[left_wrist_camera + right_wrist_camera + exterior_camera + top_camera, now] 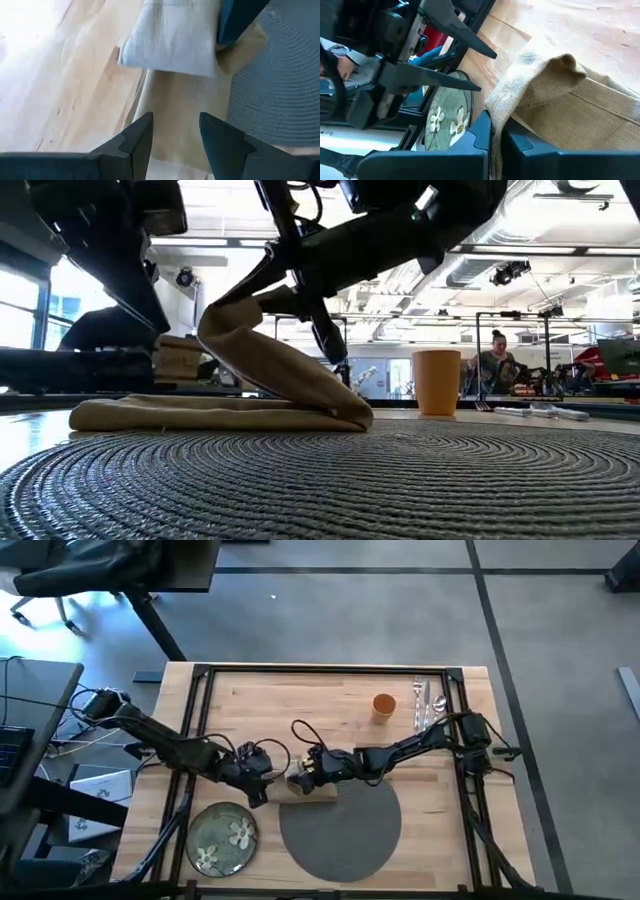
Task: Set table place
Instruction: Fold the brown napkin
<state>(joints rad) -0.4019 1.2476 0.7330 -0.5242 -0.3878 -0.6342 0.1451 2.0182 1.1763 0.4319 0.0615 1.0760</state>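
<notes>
Napkin (312,787), lying crosswise along the far-left edge of the placemat (340,835), has one fold pinched up by the right gripper (300,776) while the left gripper (175,137) hovers open beside it; plate (221,837), cup (383,706) and cutlery (427,705) look unplaced.

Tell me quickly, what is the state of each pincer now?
Left pincer: open, holding nothing, above the napkin.
Right pincer: closed on the napkin, lifting one part.
</notes>
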